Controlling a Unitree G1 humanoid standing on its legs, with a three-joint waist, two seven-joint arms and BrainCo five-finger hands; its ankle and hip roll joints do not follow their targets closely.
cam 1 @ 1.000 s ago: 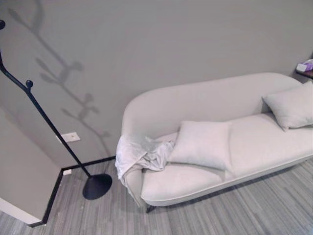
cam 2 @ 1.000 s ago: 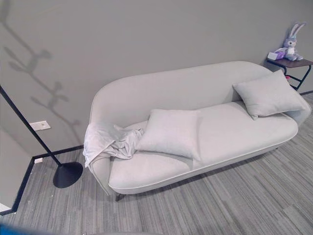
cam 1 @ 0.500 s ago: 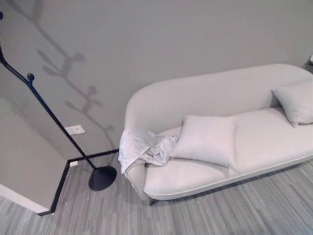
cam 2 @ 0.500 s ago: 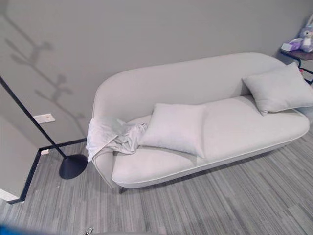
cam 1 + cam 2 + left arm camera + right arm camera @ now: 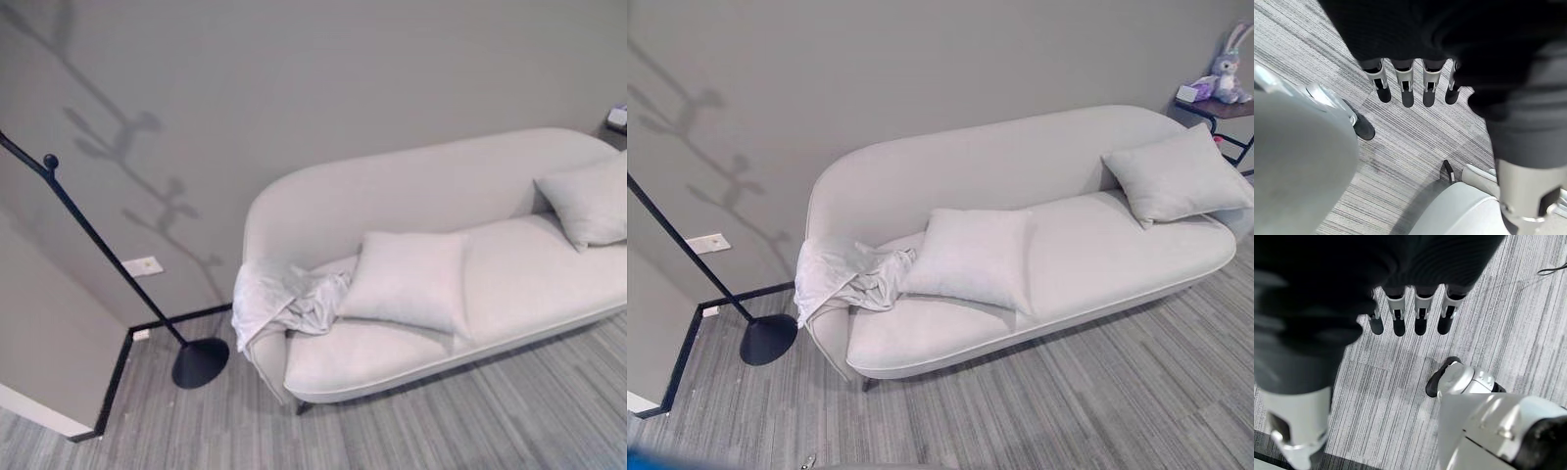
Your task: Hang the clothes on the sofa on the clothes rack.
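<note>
So nothing is hung yet: the clothes lie crumpled on the sofa arm, near the bare rack, while the left hand and right hand hang slack and empty.

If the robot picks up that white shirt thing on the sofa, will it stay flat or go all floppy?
Probably floppy. The white garment lies crumpled in soft folds and droops over the sofa's arm, so it would likely sag and dangle from wherever it is grabbed. It looks thin, so it is probably light. Some of it hangs off the edge, so a tug might slide it off.
</note>
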